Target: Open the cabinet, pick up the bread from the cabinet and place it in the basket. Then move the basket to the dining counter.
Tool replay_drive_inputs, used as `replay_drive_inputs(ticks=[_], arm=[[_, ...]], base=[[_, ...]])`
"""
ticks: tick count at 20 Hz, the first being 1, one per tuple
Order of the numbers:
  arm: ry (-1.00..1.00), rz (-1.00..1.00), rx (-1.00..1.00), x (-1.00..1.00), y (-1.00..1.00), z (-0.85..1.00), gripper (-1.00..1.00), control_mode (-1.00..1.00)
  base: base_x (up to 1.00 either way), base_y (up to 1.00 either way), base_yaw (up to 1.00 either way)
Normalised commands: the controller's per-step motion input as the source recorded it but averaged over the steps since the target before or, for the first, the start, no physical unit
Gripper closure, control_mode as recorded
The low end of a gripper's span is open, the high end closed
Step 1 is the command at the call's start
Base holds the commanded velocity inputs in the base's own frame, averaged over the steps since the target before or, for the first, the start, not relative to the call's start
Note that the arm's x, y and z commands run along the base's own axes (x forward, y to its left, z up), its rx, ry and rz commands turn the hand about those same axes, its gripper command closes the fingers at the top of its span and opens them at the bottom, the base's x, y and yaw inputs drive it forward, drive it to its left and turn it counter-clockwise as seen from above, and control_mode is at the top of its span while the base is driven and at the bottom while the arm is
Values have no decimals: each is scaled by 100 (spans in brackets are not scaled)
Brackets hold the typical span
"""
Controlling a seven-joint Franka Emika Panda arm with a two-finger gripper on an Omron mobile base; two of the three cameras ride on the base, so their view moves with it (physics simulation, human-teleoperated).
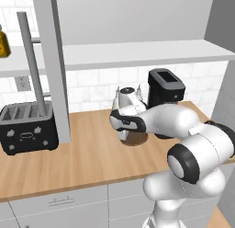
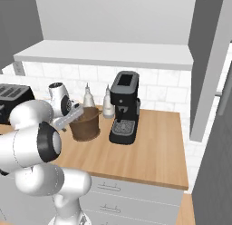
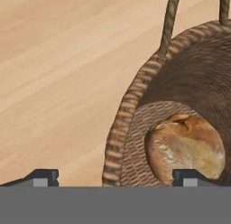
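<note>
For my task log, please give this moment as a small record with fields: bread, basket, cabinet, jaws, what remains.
bread: bread lies inside the basket, on its woven bottom
basket: basket stands on the worktop beside the coffee machine
cabinet: cabinet door stands open
jaws: gripper jaws open, one on each side of the basket's rim, holding nothing
what remains: basket not yet moved to the dining counter

White arm bent forward and low, claw (image 3: 113,178) pointing down, jaws wide apart.
</note>
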Motion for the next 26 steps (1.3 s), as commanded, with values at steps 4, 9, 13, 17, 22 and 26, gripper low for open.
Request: replay_drive_inputs(ticks=[4,9,13,17,22,26], arm=[[0,18,-4,2,-17,-61,-100,-100],[-2,15,0,-1,-50,-75,-100,-100],[-7,12,0,0,-57,-89,100,-100],[-9,8,0,0,-37,-100,100,-100],[-7,1,0,6,0,-97,100,-100],[2,0,0,13,0,-24,100,-100]], base=[[0,0,0],[0,0,0],[0,0,0],[0,0,0],[0,0,0],[0,0,0]])
